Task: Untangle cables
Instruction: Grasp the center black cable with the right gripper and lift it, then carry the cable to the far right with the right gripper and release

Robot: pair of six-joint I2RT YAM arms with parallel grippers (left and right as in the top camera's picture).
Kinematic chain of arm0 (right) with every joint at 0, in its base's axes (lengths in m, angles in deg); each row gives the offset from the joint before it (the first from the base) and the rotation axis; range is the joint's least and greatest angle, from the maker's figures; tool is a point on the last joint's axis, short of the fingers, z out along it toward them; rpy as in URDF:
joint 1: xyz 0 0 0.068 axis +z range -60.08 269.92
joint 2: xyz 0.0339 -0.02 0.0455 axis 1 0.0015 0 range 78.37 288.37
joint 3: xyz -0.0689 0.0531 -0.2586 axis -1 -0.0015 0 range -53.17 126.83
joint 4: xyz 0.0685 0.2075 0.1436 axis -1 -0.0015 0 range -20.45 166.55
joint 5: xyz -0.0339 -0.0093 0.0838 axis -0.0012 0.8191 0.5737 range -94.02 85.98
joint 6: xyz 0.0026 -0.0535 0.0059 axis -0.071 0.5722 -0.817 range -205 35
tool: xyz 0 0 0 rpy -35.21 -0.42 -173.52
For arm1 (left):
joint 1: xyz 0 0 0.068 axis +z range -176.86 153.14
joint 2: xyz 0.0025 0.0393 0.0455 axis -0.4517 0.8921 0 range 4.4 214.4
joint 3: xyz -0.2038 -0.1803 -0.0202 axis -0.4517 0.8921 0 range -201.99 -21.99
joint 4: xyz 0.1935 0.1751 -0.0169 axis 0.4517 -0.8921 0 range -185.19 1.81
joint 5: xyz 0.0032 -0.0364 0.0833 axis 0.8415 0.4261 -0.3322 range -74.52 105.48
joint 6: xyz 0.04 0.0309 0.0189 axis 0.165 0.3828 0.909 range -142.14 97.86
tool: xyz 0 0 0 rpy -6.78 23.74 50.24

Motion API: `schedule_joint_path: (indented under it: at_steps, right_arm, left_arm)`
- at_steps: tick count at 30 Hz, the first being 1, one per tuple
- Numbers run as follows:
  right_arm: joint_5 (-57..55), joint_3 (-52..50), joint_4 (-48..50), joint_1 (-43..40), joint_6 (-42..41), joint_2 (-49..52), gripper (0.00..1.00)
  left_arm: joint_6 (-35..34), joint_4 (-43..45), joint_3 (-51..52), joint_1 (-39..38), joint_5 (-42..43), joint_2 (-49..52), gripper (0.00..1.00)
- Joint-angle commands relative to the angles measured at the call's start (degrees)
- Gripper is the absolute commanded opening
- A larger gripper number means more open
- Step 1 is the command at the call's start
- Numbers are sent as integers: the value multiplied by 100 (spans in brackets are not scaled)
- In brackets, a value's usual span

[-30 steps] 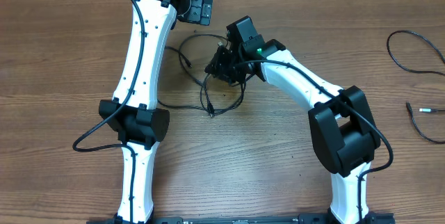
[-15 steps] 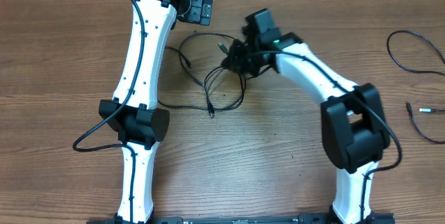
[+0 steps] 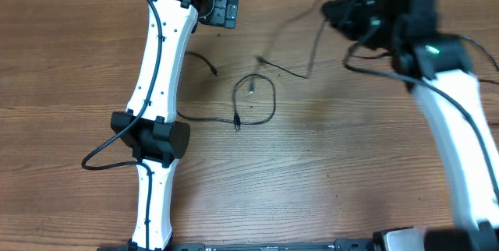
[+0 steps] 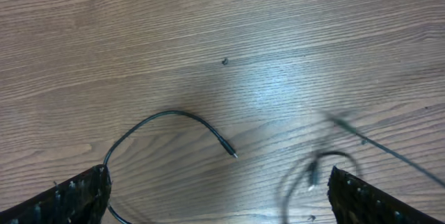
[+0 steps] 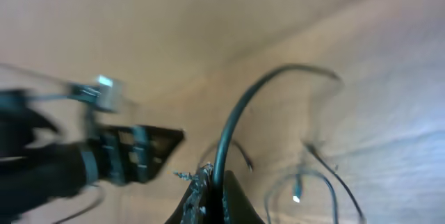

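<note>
My right gripper [image 3: 337,9] is raised at the far right of the table, shut on a thin black cable [image 3: 300,44]. That cable trails, blurred, down and left toward the table. In the right wrist view the jaws [image 5: 217,184] pinch this cable [image 5: 240,116], which arches upward. A second cable lies in a loose loop [image 3: 257,99] on the table, with a plug end [image 3: 236,124]; it also shows in the right wrist view [image 5: 313,182]. A short cable end [image 3: 209,64] lies near my left arm. My left gripper [image 3: 224,9] hovers open and empty above that end [image 4: 208,128].
Two separate black cables lie at the far right, one a curve [image 3: 460,56], the other [image 3: 472,134] near the table edge. My left arm [image 3: 160,72] stretches along the left side of the wooden table [image 3: 312,173].
My right gripper has lifted and swung up and to the right with one cable, pulling it out of the bundle. A single loop stays on the table. The left arm has not moved.
</note>
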Motion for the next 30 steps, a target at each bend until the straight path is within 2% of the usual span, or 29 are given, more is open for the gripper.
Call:
schedule_joint_path:
  at_steps: [1, 8, 19, 23, 27, 30]
  right_arm:
    - [-295, 44, 122, -378, 140, -603, 4]
    - [-398, 44, 245, -1366, 157, -1239, 4]
    - [-400, 44, 485, -2929, 396, -1239, 4]
    - [-396, 44, 798, -3298, 487, -1207, 4]
    - [-398, 44, 1451, -3421, 1202, -1102, 4]
    - [-398, 42, 1698, -3403, 1368, -984, 4]
  left_arm:
    - [-61, 11, -35, -66, 50, -4, 100]
    - [-61, 11, -35, -66, 50, -4, 100]
    - [-61, 11, -35, -66, 50, -4, 100]
    - [-61, 11, -35, -66, 50, -4, 100]
    - [-61, 11, -35, -66, 50, -4, 100]
    - [-61, 11, -35, -66, 50, -4, 100]
